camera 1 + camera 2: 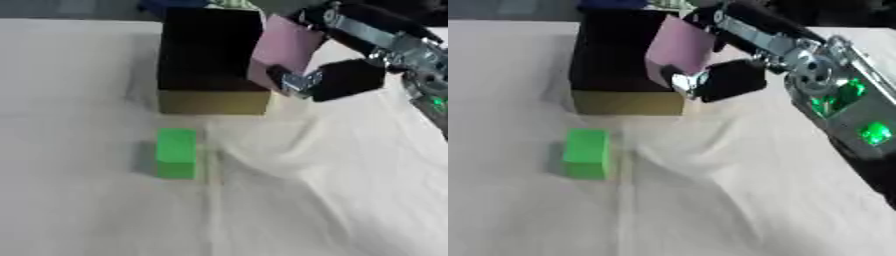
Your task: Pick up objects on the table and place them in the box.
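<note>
**A:** Box (213, 60) sits at the upper middle of the frame on a white cloth (332, 200), dark inside, with a yellowish front wall facing the camera. That's the drop-off spot, right?

**B:** Yep. And the right hand (328, 80) is coming in from the upper right, black with silver bits, moving at the box's right edge. It's got a pink block (284, 50) pinched between thumb and fingers, tilted, hanging over the right rim of the box. Can't tell if the block touches the rim or just overlaps it from this angle.

**A:** What about the green one?

**B:** Green block (176, 152) is lying on the cloth at left of centre, below the box and apart from it. Nothing touching it.

**A:** The cloth looks rumpled.

**B:** Yeah, there's a ridge of wrinkles running from under the hand down toward the middle of the frame, just right of the green block. Green lights glow on the forearm (842, 105) in the right eye view.
</note>
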Available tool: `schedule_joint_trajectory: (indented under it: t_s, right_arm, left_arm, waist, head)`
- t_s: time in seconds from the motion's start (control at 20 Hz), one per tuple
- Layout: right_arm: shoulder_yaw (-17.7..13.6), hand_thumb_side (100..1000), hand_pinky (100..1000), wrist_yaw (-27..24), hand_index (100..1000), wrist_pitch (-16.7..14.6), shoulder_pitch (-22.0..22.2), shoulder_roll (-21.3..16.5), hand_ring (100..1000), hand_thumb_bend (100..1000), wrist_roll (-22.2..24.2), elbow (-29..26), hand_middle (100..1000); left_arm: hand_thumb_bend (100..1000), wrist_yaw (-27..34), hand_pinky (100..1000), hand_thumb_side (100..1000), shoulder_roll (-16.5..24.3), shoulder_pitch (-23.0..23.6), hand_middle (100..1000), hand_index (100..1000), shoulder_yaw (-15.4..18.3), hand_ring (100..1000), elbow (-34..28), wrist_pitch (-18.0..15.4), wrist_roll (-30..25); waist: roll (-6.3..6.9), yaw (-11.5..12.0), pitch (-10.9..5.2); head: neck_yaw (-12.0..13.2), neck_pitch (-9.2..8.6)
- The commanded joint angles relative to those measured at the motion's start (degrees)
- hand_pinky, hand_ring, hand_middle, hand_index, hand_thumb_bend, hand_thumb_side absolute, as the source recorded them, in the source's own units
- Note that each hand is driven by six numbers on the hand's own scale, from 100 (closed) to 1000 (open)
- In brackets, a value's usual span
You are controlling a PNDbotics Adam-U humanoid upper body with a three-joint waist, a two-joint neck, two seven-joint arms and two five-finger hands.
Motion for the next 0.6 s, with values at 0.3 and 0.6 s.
schedule_joint_trajectory:
  t_s: [0.3,0.6]
  right_arm:
    - [-0.6,517,753,1.8,752,2.1,-10.4,4.7,614,100,-0.5,11.8,511]
    - [0.5,518,752,5.2,752,-1.8,-16.4,11.4,614,100,-1.4,24.2,510]
  left_arm:
    - [315,0.2,691,1000,1.9,-1.4,685,809,-0.2,765,-1.1,-0.3,-0.6]
    - [313,0.6,690,1000,1.8,-2.2,684,809,-0.6,765,-1.1,-0.6,-1.1]
  waist:
    - [-0.16,1.3,-0.98]
    - [-0.39,2.7,-0.53]
  head:
    - [-1.9,-0.25]
    - [-3.4,-0.74]
